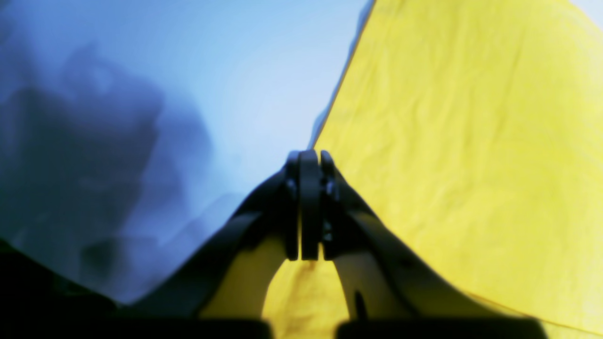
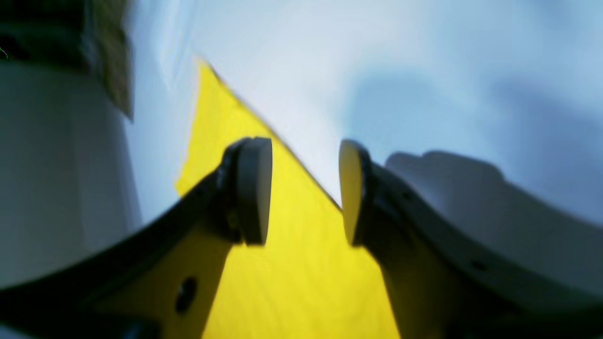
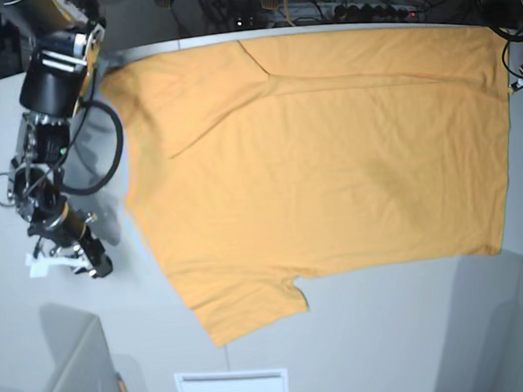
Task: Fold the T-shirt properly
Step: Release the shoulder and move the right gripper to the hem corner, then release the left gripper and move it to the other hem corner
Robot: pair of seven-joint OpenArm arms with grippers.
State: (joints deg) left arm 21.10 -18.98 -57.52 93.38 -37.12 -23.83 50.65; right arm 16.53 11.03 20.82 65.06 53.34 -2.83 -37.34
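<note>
Clearly the left pincer [image 1: 308,207] is clenched, pads pressed together at the T-shirt's [image 3: 330,155] edge, though whether cloth is pinched between them I cannot tell. Over at the scene's left, the right pincer [image 2: 304,193] stands released, straddling a yellow-orange edge. Outward, the shirt lies partly folded across the tabletop [image 3: 389,349], long axis left-to-right, one sleeve pointing near.

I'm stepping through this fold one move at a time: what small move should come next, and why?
Probably bring the right pincer down and shut it on the T-shirt edge that lies between its open pads. The left pincer is already shut at the shirt's border, and the shirt lies partly folded on the table, so both arms should hold cloth before lifting.
</note>
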